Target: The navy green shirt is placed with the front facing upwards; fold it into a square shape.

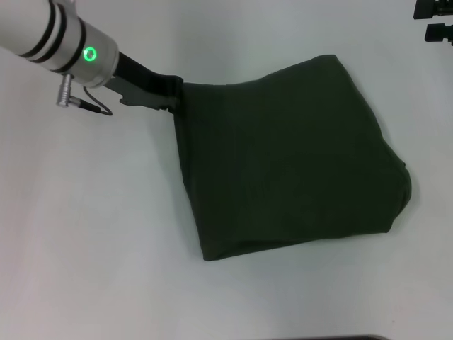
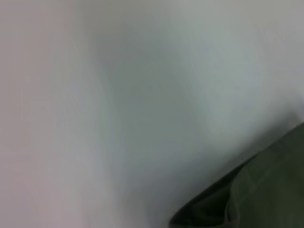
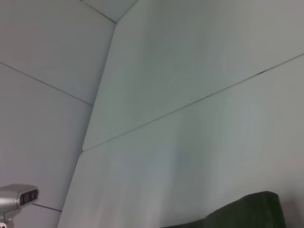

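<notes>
Shirt first: dark olive-green cotton shirt (image 1: 290, 163), folded into a rough four-sided bundle, lying on the white table (image 1: 92, 234) toward the right of centre in the head view, plain side up, no lettering or collar visible. Soft creases across the top layer; edges uneven, the near-right corner rounded and bulging, the near-left corner coming to a blunt point. Left gripper (image 1: 166, 95) at the far-left corner of the bundle, black fingers held a little above the table and meeting the cloth edge there, apparently closed on that corner, though the contact itself is partly hidden by the fabric. Behind it, silver wrist with black bands and a lit green ring light (image 1: 90, 54), plus a small grey cable plug hanging beneath. In the left wrist view, only a blurred stretch of table and a dark green fold of the shirt (image 2: 256, 190) at one corner. Right gripper (image 1: 435, 21) seen only as black parts at the far right edge of the head view, well apart from the shirt; jaws open. In the right wrist view, pale table panels with seams and a small piece of green cloth (image 3: 247, 211) at the edge.
</notes>
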`<state>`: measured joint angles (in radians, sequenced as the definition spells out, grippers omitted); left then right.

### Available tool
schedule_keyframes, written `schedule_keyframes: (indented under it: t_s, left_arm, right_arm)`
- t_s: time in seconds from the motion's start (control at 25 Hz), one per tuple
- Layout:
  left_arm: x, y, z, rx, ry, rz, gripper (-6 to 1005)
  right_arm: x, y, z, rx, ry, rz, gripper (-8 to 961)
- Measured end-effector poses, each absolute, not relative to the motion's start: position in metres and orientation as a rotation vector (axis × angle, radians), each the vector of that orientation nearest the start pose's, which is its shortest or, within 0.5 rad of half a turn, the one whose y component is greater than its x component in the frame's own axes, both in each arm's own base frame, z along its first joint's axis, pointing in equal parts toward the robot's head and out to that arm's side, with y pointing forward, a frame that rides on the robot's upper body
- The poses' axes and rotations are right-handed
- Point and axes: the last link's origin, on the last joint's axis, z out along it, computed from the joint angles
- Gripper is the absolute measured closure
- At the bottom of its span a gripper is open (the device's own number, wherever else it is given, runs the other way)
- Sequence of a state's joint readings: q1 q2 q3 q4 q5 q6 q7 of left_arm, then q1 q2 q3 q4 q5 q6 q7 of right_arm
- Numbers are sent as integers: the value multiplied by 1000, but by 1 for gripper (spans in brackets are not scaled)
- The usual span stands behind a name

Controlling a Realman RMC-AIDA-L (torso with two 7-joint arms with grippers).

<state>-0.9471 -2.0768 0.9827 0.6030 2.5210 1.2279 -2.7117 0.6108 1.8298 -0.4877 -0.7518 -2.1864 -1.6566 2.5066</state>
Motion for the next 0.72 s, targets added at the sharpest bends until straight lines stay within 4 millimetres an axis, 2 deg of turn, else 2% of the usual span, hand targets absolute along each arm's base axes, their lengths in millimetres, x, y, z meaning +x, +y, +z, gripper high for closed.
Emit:
schedule_keyframes:
  t_s: [0.56, 0.64, 0.72]
  left_arm:
    - [-198, 417, -42, -2301, -1660, 67, 953]
    - [-202, 418, -40, -2280, -1672, 63, 930]
    - [-205, 418, -37, -2261, -1682, 53, 859]
  right_arm:
    - [282, 370, 133, -2140, 1844, 687, 235]
    - [283, 370, 133, -2137, 1845, 688, 234]
    - [283, 369, 134, -2135, 1847, 690, 234]
